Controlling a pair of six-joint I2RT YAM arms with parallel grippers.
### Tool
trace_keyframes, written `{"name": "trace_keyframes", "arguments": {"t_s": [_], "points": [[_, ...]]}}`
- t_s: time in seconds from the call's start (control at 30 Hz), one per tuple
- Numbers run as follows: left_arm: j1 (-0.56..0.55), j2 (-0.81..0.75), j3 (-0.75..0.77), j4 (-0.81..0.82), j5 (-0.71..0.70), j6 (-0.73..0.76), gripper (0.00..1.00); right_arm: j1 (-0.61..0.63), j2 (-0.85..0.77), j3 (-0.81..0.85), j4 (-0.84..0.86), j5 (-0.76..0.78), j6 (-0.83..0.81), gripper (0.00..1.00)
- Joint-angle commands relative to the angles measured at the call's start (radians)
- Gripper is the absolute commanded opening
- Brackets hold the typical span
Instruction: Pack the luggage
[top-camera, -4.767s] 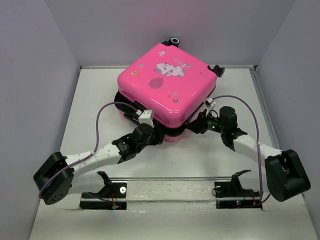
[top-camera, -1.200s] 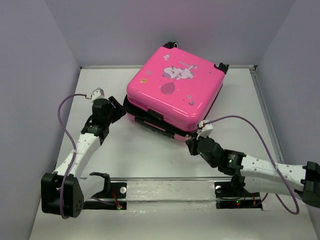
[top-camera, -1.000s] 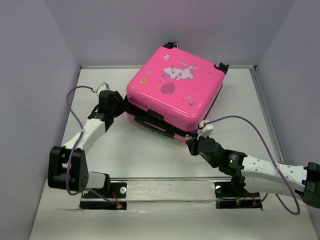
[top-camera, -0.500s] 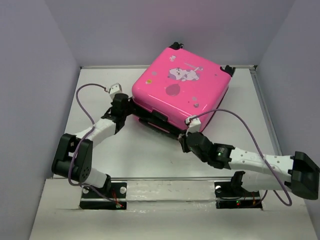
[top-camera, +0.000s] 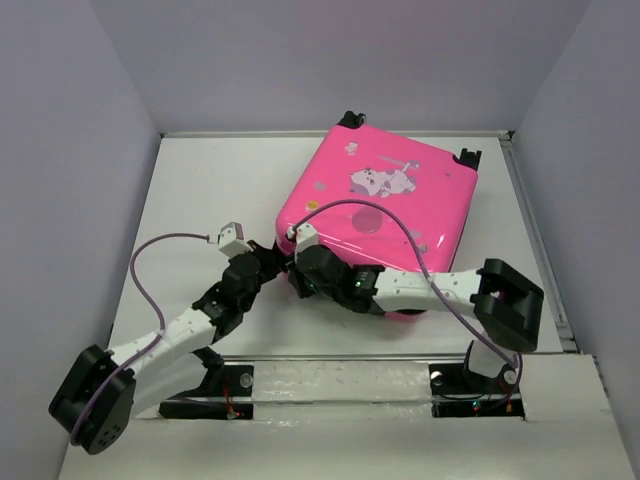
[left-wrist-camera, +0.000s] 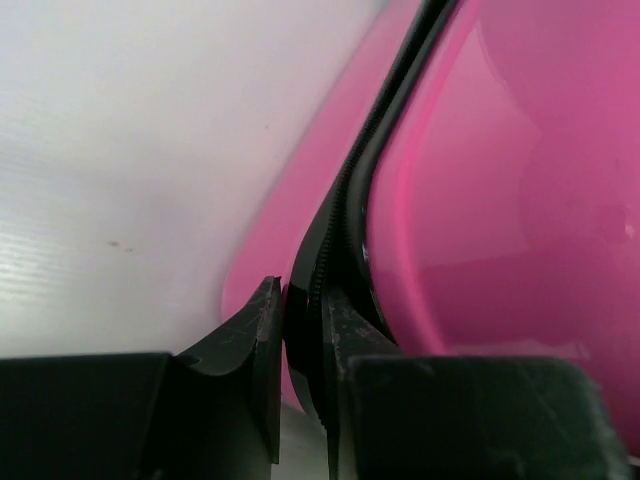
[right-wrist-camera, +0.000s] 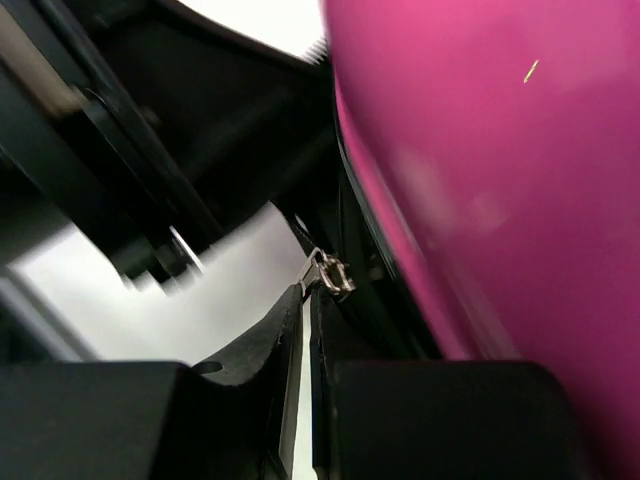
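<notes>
Luggage (top-camera: 385, 215), 1, lid down. Right hand (right-wrist-camera: 305, 300) grips zip pull (right-wrist-camera: 330, 272) at its near-left corner, likely to zip it. Left hand (left-wrist-camera: 285, 320) pinches seam (left-wrist-camera: 345, 210) alongside, apparently steadying.

The top view looks down from above and behind the arm bases and takes in the whole counter (top-camera: 200, 180) and the luggage (top-camera: 440, 200). Each wrist view looks along its own tool, the left tool (left-wrist-camera: 300, 325) and the right tool (right-wrist-camera: 307, 300). Both sit very close to the luggage's near-left corner and share its black zip (left-wrist-camera: 345, 220).
</notes>
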Motion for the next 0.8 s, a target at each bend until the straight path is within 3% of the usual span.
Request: {"name": "trace_keyframes", "arguments": {"t_s": [0.0,0.1,0.13,0.2,0.23,0.33,0.47,0.63,0.77], "points": [[-0.088,-0.156,-0.076,-0.060,0.243,-0.078,0.06,0.023,0.086,0.155,0.217,-0.186,-0.017,0.07],[-0.088,-0.196,-0.079,-0.097,0.232,-0.071,0.06,0.032,0.061,0.143,0.159,-0.201,0.006,0.10],[-0.088,-0.198,-0.077,-0.101,0.233,-0.066,0.06,0.041,0.026,0.147,0.113,-0.201,0.018,0.33],[-0.090,-0.198,-0.071,-0.123,0.210,-0.060,0.06,0.060,-0.025,0.188,-0.098,-0.162,0.028,0.62],[-0.088,-0.204,-0.068,-0.137,0.203,-0.051,0.06,0.070,-0.051,0.205,-0.163,-0.151,0.037,0.81],[-0.088,-0.224,-0.056,-0.160,0.175,-0.044,0.06,0.070,-0.193,0.224,-0.329,-0.078,0.045,0.97],[-0.090,-0.232,-0.037,-0.170,0.166,-0.028,0.06,-0.006,-0.426,0.175,-0.453,0.126,0.083,1.00],[-0.096,-0.236,-0.025,-0.174,0.178,-0.008,0.06,-0.427,-0.751,0.054,-0.649,0.323,0.161,1.00],[-0.111,-0.232,-0.014,-0.181,0.163,0.012,0.06,-0.754,-0.865,-0.040,-0.682,0.276,0.102,1.00]]}}
